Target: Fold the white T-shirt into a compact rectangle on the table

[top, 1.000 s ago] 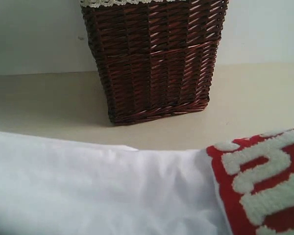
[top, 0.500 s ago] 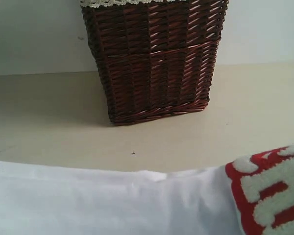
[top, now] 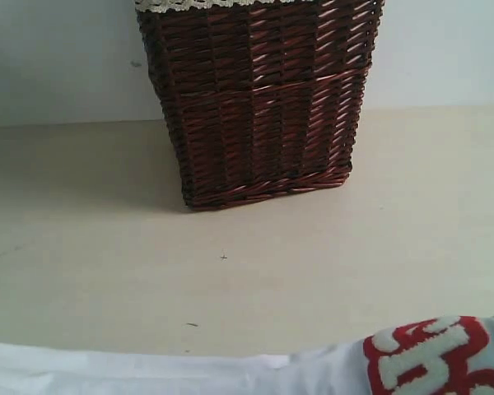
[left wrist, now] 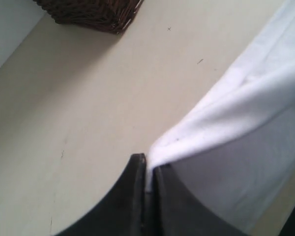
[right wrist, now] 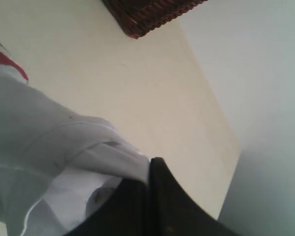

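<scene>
Two end effectors (left wrist: 148, 168) (right wrist: 148, 171) clamped on white T-shirt (left wrist: 236, 113), wicker basket (top: 259, 107) on table (top: 107, 271), contents unseen

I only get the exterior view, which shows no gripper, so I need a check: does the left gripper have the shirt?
Observer: Yes, the left wrist view shows the left gripper shut on an edge of the white T-shirt.
Operator: And the right?
Observer: The right gripper is shut on bunched cloth of the shirt.
Operator: Is the cloth flat at the left pinch?
Observer: No, it folds over there, a bright band above a shaded panel.
</scene>
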### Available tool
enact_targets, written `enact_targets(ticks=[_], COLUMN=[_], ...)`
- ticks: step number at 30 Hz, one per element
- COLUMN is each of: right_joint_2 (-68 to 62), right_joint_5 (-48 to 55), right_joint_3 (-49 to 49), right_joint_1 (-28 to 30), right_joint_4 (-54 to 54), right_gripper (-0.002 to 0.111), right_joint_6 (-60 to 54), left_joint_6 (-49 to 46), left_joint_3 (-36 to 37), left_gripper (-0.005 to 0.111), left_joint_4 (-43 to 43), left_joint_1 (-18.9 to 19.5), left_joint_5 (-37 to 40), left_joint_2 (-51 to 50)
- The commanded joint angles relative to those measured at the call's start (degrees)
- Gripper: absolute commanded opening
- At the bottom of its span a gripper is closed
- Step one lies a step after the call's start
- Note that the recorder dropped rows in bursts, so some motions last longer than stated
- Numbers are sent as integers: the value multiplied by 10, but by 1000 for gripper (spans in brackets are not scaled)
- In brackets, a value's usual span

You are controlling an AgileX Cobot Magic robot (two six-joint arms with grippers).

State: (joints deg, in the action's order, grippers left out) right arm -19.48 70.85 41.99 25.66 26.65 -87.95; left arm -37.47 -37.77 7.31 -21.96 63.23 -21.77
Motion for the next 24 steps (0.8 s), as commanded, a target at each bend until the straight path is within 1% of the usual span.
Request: enact_targets(ticks=[1, 3, 7, 12, 14, 20, 24], right_joint_2=[-46, -72, -132, -212, -244, -334, -387], right_joint_5=[-67, -97, -138, -177, -202, -293, -326], right_joint_3=[-17, -17, -17, -17, -17, -17, -17], right_joint_1=[3, 3, 3, 3, 3, 3, 3], right_joint_4=[33, 52, 98, 152, 173, 206, 214], right_gripper=[0, 0, 0, 0, 0, 0, 0], right_joint_6=[-8, -9, -11, -40, -51, -60, -60], left_joint_6=[-3, -3, -3, -3, -10, -15, -26], left_joint_3=[26, 32, 32, 32, 32, 32, 32], left_gripper=[0, 0, 0, 0, 0, 0, 0], left_joint_4=[-4, -10, -10, -11, -11, -11, -11], left_joint_1=[1, 1, 1, 1, 1, 1, 1], left_joint_5=[-92, -133, -187, -249, -286, -434, -498], left_joint_2=[-45, -76, -144, -232, -263, -357, -414])
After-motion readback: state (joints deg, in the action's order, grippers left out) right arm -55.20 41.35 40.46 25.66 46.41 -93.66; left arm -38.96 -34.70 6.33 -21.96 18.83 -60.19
